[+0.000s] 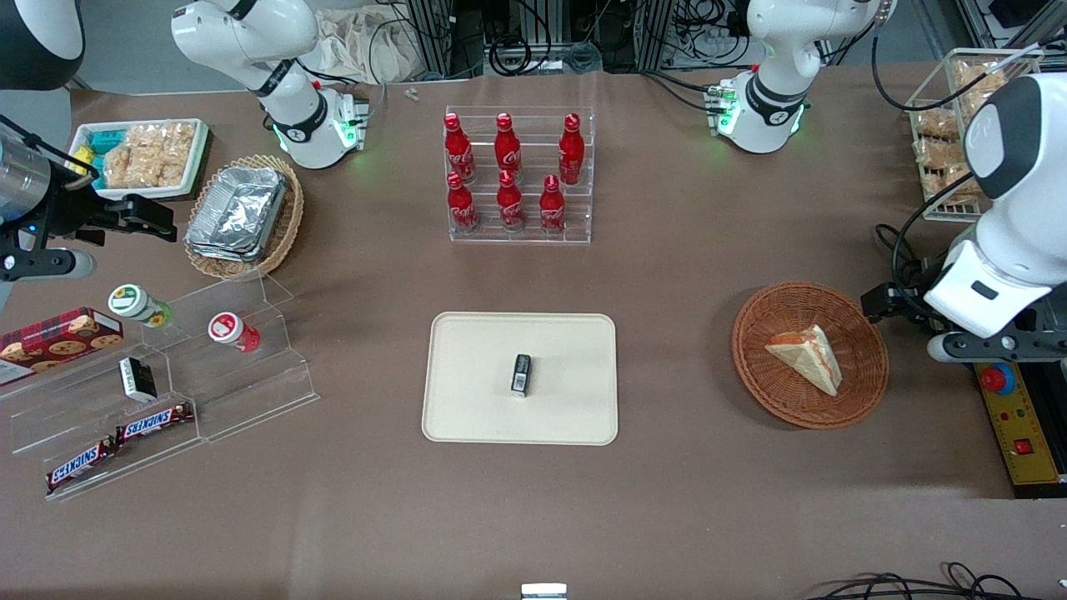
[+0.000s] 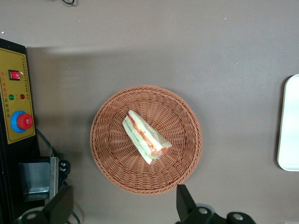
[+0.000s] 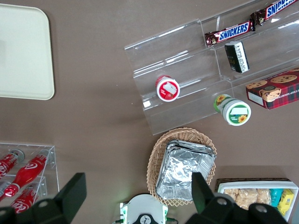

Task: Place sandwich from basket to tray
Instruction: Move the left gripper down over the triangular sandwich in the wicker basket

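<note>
In the middle of the table lies the cream tray (image 1: 467, 400), carrying a small black box (image 1: 521, 373) at its middle. Toward the working arm's end of the table sits the round wicker basket (image 1: 771, 387) with the wrapped sandwich (image 1: 807, 357) lying inside it. The gripper (image 1: 885, 302) hovers high above the basket.

In the left wrist view the gripper (image 2: 122, 205) hangs high over the basket (image 2: 112, 154), fingers (image 2: 186, 201) spread wide apart and empty; the sandwich (image 2: 145, 136) rests on the basket's floor, and the tray (image 2: 289, 123) lies well apart.
</note>
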